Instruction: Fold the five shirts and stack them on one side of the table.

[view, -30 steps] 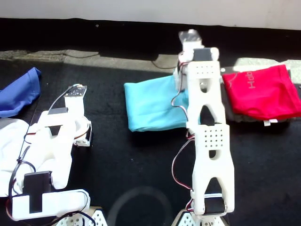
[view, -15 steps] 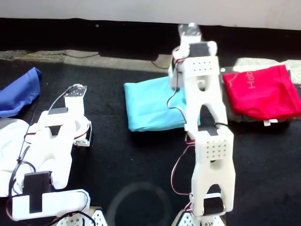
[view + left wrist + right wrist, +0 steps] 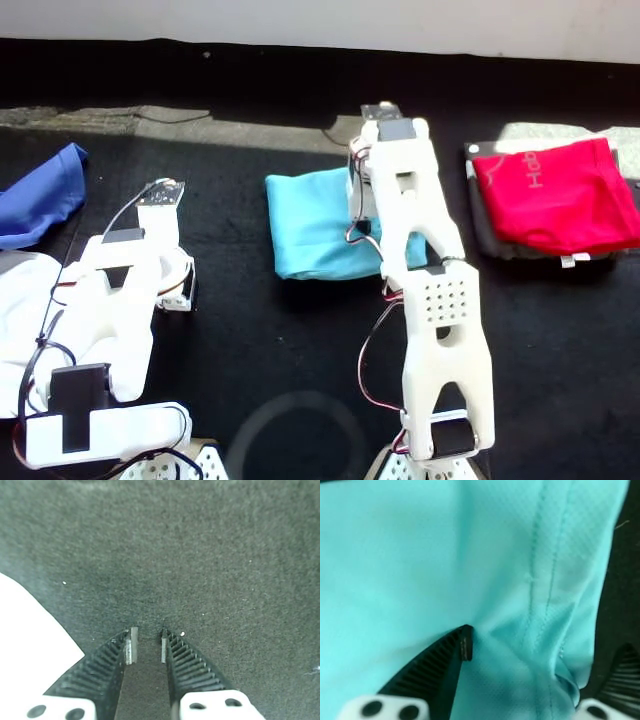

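Turquoise knit shirt (image 3: 310, 235), folded into a rough rectangle, lies near the middle of the black felt-covered table (image 3: 250, 350), toward its far side. The white right arm (image 3: 430, 290) stretches out over this shirt's right-hand part. Seen from the wrist, the right gripper (image 3: 542, 652) is released, its two black ribbed jaws spread wide. One tip presses into the turquoise cloth (image 3: 420, 555) and the other sits near the shirt's edge beside the dark table. A stitched, bunched ridge of fabric runs between them, but the jaws do not clamp it. To the right, well apart from the turquoise one, a folded red shirt (image 3: 555, 195) rests on top of a dark grey garment (image 3: 490, 235) whose edges stick out beneath it. At the table's left edge a crumpled blue shirt (image 3: 40, 195) lies on the far side, with a white shirt (image 3: 25, 300) just nearer, partly under the folded white left arm (image 3: 115, 300). The left gripper (image 3: 147, 645) points down at bare felt with its jaws slightly apart and nothing between them. A patch of the white cloth (image 3: 25, 630) lies just beside one jaw.
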{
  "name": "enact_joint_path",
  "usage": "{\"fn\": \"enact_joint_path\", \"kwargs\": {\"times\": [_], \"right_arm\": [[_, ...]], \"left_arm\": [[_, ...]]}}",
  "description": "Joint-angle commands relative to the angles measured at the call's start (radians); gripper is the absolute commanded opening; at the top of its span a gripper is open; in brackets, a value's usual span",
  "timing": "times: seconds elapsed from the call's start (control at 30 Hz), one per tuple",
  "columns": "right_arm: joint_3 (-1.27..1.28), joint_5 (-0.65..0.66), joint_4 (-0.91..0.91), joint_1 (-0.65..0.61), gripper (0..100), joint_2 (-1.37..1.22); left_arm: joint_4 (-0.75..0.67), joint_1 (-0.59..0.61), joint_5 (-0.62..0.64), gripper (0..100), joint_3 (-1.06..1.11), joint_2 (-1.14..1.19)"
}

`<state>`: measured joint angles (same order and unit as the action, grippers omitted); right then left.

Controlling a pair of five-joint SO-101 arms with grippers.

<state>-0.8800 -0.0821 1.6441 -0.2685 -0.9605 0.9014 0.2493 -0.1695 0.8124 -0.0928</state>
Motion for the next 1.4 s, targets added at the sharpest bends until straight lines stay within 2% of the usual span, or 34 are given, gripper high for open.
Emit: {"fn": "enact_joint_path", "kwargs": {"times": [0.0, 0.13, 0.2, 0.27, 0.3, 0.37, 0.43, 0.67, 0.9, 1.07, 1.37], "right_arm": [[-0.048, -0.009, -0.022, 0.022, 41.1, -0.062], [-0.081, -0.003, 0.016, 0.022, 39.0, -0.131], [-0.099, 0.000, 0.053, 0.019, 26.8, -0.151], [-0.127, 0.000, 0.074, 0.022, 6.3, -0.163], [-0.142, -0.002, 0.081, 0.025, 0.0, -0.168], [-0.166, -0.002, 0.099, 0.042, 4.3, -0.168], [-0.200, -0.002, 0.111, 0.064, 0.3, -0.159], [-0.295, 0.094, 0.124, 0.163, 0.5, -0.036], [0.013, 0.175, 0.122, 0.216, 0.5, 0.384], [0.189, 0.324, 0.122, 0.240, 0.5, 0.662], [0.211, 0.505, 0.117, 0.369, 0.5, 0.797]], "left_arm": [[-0.031, 0.007, -0.008, 10, 0.005, 0.001], [-0.031, 0.007, -0.008, 10, 0.005, 0.001], [-0.031, 0.007, -0.008, 10, 0.005, 0.001], [-0.031, 0.007, -0.008, 10, 0.005, 0.001], [-0.031, 0.007, -0.008, 10, 0.005, 0.001], [-0.031, 0.007, -0.008, 10, 0.005, 0.001], [-0.031, 0.007, -0.008, 10, 0.005, 0.001], [-0.031, 0.007, -0.008, 10, 0.005, 0.001], [-0.031, 0.007, -0.008, 10, 0.005, 0.001], [-0.031, 0.007, -0.008, 10, 0.005, 0.001], [-0.032, 0.007, -0.008, 10, 0.005, 0.001]]}}
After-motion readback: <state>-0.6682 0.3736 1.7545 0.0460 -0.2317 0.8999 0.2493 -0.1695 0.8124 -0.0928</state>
